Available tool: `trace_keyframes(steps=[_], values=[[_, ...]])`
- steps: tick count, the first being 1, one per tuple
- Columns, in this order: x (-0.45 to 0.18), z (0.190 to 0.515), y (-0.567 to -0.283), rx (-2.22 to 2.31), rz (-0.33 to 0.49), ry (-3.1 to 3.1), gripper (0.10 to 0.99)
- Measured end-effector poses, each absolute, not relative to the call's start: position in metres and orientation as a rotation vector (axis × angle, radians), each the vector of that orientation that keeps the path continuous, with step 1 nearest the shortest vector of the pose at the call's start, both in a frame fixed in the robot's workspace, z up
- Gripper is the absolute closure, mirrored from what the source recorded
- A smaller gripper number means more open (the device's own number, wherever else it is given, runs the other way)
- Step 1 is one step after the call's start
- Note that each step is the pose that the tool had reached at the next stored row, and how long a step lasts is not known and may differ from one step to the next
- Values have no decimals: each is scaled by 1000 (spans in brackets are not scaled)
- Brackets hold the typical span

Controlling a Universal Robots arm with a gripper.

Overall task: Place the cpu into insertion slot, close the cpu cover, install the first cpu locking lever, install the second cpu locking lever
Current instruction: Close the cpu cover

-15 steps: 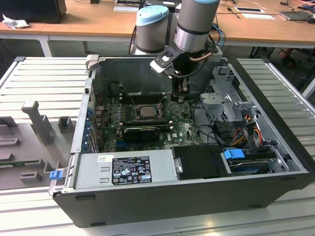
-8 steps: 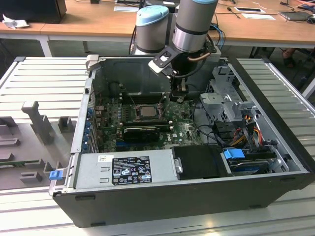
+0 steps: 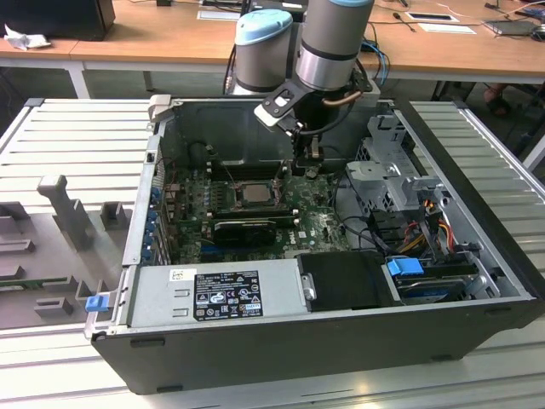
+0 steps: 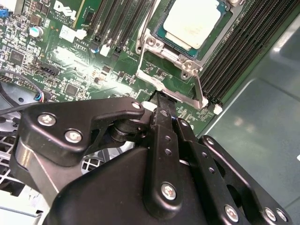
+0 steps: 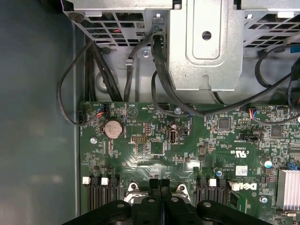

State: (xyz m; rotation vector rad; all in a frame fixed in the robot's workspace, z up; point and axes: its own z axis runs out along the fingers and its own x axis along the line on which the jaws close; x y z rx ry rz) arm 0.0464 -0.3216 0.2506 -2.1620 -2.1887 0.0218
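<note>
Black fingers [image 5: 154,190] of the pincer [image 5: 160,183] are clenched, pressed flat together with only a seam between them. Whether any wire is pinched in that seam I cannot tell. In the second wrist view the pincer's tip sits at a corner of the socket, right against a silver locking lever [image 4: 200,89]. Just beyond it the cpu [image 4: 192,21] lies flat in the insertion slot [image 4: 220,29], its pale metal top showing through the window of the cpu cover [image 4: 152,44], which looks lowered around it. Long memory slots [image 4: 243,42] flank the socket on the green motherboard [image 5: 187,140], all low inside the open computer case [image 3: 255,341].

The chip is probably light, stiff and easily harmed on its contact side, so it is best held by its edges and kept level. The cover looks like thin, rigid sheet metal on a hinge and should be pressed on its frame. The lever is likely springy wire, best taken at its bent end.
</note>
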Motion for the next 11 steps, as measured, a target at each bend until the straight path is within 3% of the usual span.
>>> trace_keyframes(steps=[11], values=[[42,251,-322,-2162,22,-2189,980]])
